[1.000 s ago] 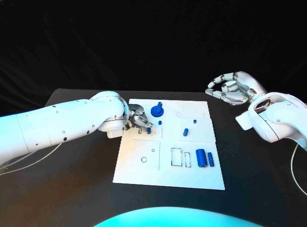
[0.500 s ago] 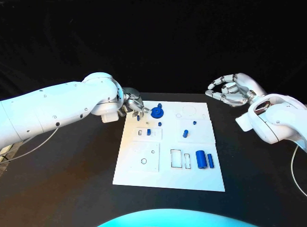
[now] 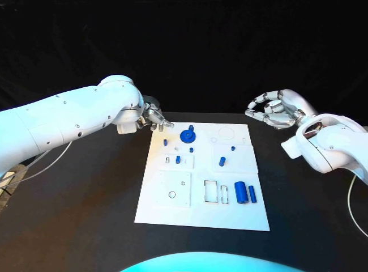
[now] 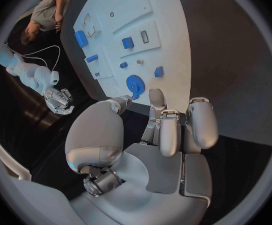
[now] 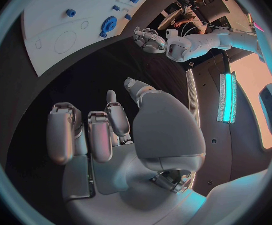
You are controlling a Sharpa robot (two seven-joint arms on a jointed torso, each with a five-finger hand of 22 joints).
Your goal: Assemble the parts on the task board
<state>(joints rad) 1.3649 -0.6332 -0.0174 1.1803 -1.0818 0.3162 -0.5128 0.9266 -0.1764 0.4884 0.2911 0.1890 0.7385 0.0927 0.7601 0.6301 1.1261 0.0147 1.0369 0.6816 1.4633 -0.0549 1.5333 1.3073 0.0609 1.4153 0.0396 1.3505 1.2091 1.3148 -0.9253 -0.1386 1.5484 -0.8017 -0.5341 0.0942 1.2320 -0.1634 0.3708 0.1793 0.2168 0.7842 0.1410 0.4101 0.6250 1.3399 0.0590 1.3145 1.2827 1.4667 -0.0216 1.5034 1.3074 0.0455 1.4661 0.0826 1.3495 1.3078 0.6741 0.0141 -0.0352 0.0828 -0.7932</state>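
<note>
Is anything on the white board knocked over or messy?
Nothing stands out. The blue pieces lie or stand neatly on the white board, and nothing is spilled or broken. The left hand hovers at the board's far left corner; the right hand is off to its right. Both look empty.

Both arms wear smooth white shells, rounded at the joints and dotted with small dark screw holes. A thin pale cable trails beside each arm. The left hand (image 3: pixel 154 118) and right hand (image 3: pixel 276 107) are silver metal, with broad, rounded finger segments and dark seams.
</note>
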